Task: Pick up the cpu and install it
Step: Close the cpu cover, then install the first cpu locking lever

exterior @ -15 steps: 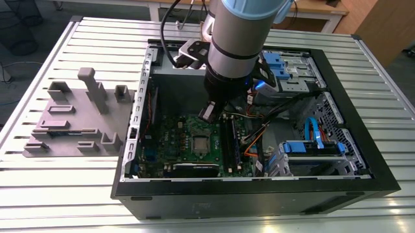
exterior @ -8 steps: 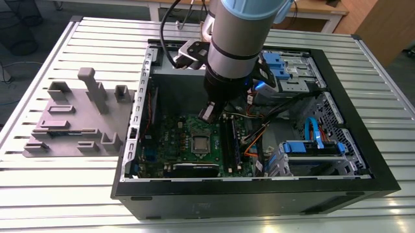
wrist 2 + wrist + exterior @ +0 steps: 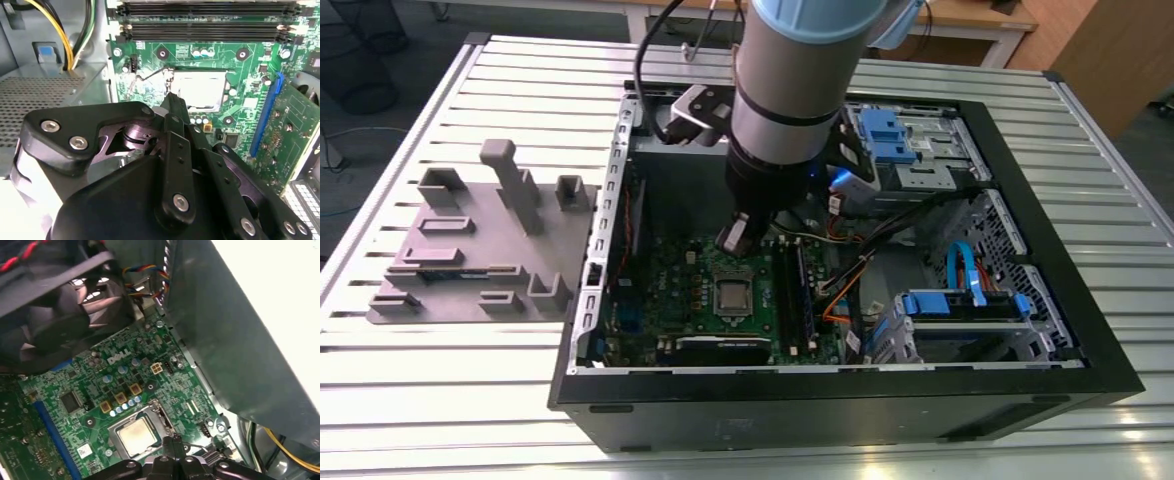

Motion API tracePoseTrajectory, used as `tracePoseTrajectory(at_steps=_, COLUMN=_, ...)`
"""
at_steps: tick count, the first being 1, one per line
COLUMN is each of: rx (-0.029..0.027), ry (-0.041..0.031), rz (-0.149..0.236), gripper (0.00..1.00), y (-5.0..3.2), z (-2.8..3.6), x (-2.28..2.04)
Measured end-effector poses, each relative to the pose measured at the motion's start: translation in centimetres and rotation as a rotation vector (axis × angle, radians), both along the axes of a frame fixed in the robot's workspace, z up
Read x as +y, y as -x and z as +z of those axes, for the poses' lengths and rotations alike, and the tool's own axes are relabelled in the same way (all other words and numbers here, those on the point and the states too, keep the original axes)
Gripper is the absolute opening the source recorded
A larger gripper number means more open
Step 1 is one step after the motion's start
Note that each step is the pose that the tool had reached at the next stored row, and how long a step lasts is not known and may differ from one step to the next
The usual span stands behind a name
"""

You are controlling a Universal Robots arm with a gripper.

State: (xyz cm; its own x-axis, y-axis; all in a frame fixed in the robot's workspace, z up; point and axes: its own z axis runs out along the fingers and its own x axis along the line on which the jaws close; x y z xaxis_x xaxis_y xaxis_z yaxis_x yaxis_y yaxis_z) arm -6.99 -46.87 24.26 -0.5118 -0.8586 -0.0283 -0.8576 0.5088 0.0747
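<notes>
The gripper (image 3: pixel 172 100) linkage hides the socket's (image 3: pixel 197 90) near edge in the second wrist view.

Exterior view high, overlooking case (image 3: pixel 1014 390); both wrist views close, sharing motherboard (image 3: pixel 250 107) (image 3: pixel 100 390)

Gripper (image 3: pixel 735 238): hangs inside the open computer case (image 3: pixel 1014 250), above the green motherboard (image 3: pixel 700 290).
Cpu (image 3: pixel 734 294): in its socket, just below the gripper.
Grey fixture (image 3: pixel 480 250): on the bench (image 3: pixel 400 380), well apart.
</notes>
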Motion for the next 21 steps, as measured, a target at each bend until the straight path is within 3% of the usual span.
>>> tracePoseTrajectory(at_steps=3, rx=0.0, ry=0.001, rz=0.001, gripper=0.1, y=0.12, z=-0.01, x=-0.25)
tracePoseTrajectory(at_steps=16, rx=0.0, ry=0.0015, rz=0.001, gripper=0.1, y=0.13, z=-0.01, x=-0.26)
tracePoseTrajectory(at_steps=21, rx=0.0003, ry=0.0016, rz=0.001, gripper=0.1, y=-0.62, z=-0.01, x=-0.26)
